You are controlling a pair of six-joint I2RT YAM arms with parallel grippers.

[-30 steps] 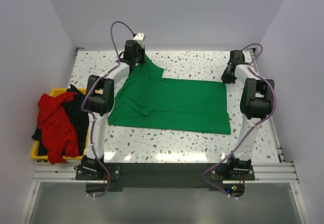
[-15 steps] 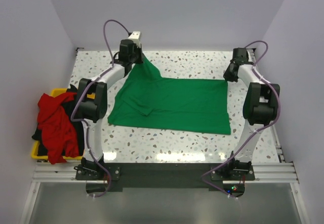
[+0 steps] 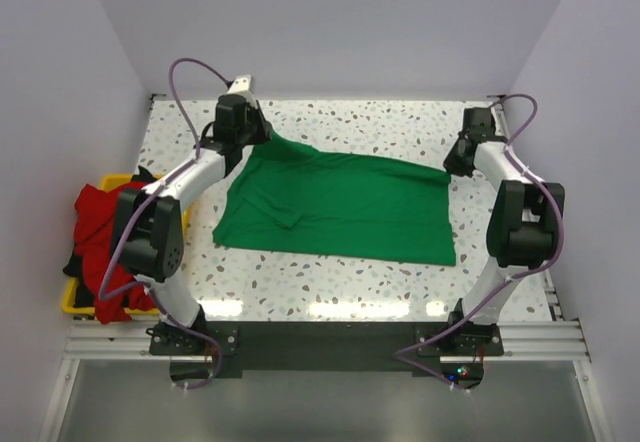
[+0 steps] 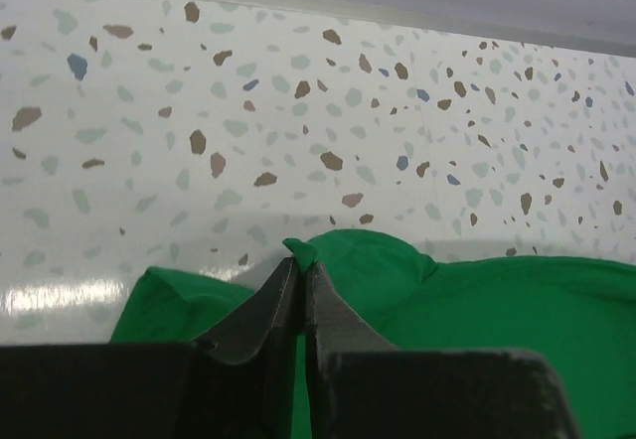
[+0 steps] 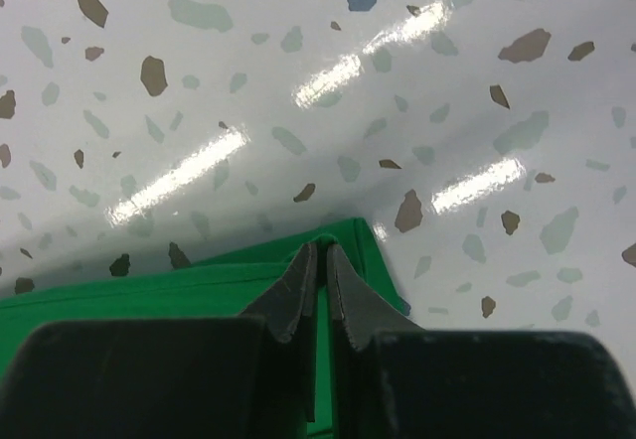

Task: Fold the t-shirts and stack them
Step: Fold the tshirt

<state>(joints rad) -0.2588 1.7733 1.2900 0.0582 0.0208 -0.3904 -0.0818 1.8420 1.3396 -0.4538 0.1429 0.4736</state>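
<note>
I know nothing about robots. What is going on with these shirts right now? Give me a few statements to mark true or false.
1. The left gripper is shut on a far corner of the green t-shirt. True.
2. The right gripper hangs open, clear of the cloth. False: it is shut on the green t-shirt's far right corner.
3. The red t-shirt lies folded on top of the green one. False: it sits crumpled in the yellow bin at the table's left side.
4. Most of the green t-shirt lies spread on the speckled table. True.
</note>
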